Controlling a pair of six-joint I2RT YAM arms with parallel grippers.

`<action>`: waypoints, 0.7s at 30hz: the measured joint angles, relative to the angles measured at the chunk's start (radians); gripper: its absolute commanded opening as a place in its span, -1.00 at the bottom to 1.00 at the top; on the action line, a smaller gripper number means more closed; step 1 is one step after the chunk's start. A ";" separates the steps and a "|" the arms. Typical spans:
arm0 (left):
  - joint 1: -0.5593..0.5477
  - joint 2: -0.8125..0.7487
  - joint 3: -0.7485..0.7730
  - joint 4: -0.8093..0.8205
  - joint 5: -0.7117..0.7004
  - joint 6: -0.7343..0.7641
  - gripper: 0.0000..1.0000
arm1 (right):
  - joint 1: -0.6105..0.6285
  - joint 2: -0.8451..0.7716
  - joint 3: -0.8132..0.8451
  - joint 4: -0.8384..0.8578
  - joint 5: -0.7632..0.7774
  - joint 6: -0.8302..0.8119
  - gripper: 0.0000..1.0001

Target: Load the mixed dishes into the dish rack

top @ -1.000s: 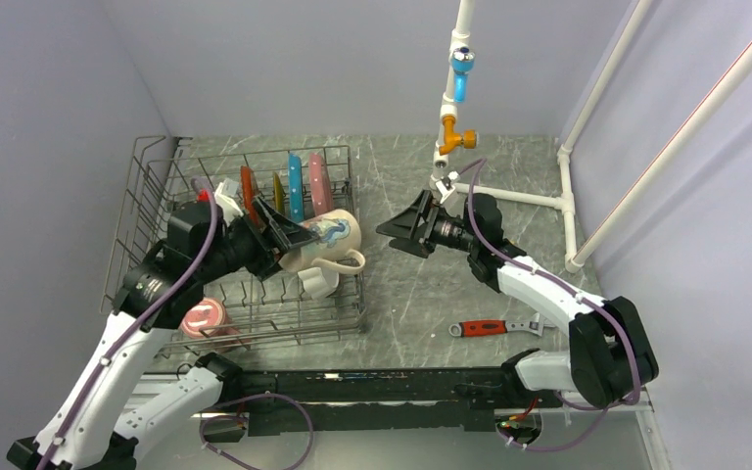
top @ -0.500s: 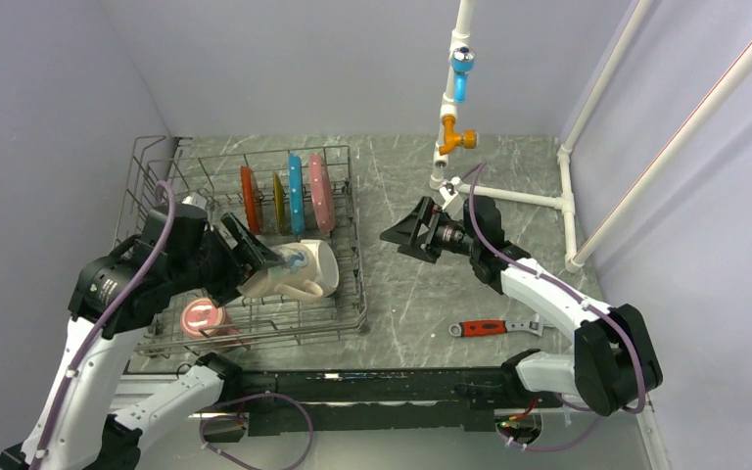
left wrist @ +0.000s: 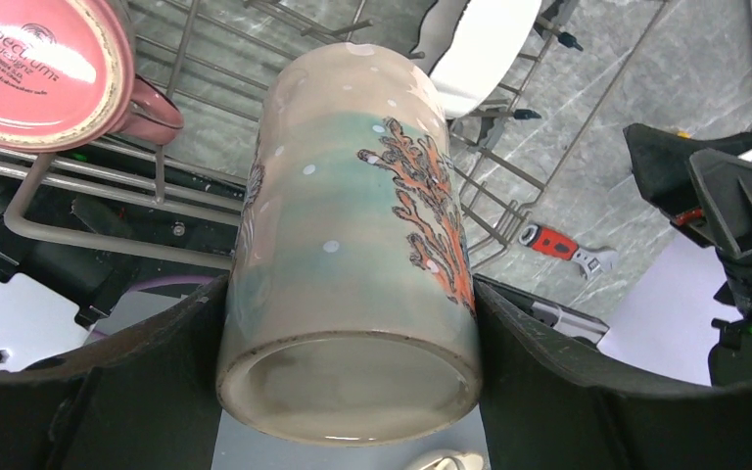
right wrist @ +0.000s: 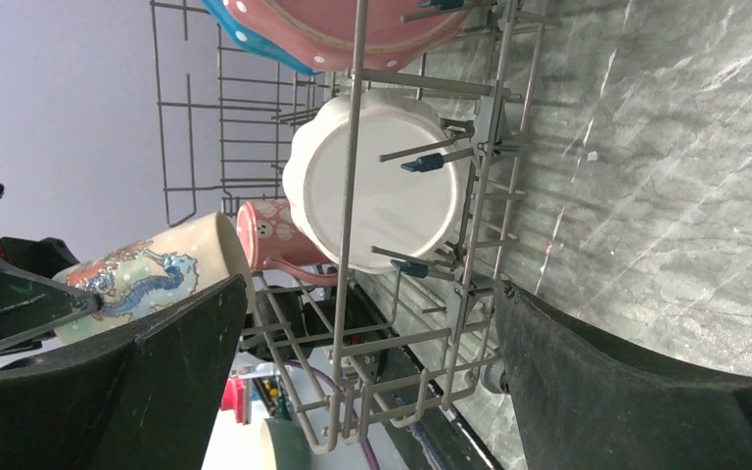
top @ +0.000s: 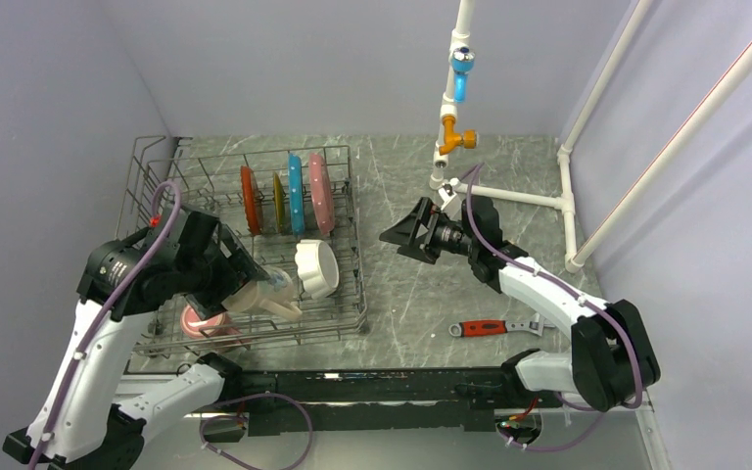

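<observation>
Cream cup [left wrist: 352, 245] with a coral print is clamped sideways between the left gripper [top: 245, 279] fingers. Its base faces my wrist camera and its mouth is out of sight. It hangs over the near part of the dish rack [top: 294, 331]; I can't tell if it touches the wires. Pink mug [top: 201, 320] is half hidden under that arm. White scalloped bowl [top: 315, 267] leans in the tines just beside the cup. Four plates [top: 296, 193] stand edge-on at the far side, faces unreadable. Right gripper [top: 406, 235] gapes wide and empty over the table [top: 401, 294], right of the rack.
</observation>
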 measured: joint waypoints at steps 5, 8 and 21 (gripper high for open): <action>0.000 0.012 -0.020 -0.001 -0.032 -0.048 -1.00 | -0.001 0.018 -0.004 0.010 -0.002 0.003 0.95; 0.000 0.023 -0.027 -0.001 -0.056 -0.090 -1.00 | -0.002 0.022 -0.008 0.012 -0.003 0.004 0.95; 0.006 0.045 -0.119 0.000 -0.097 -0.198 -1.00 | -0.016 0.035 -0.032 0.041 -0.011 0.012 0.95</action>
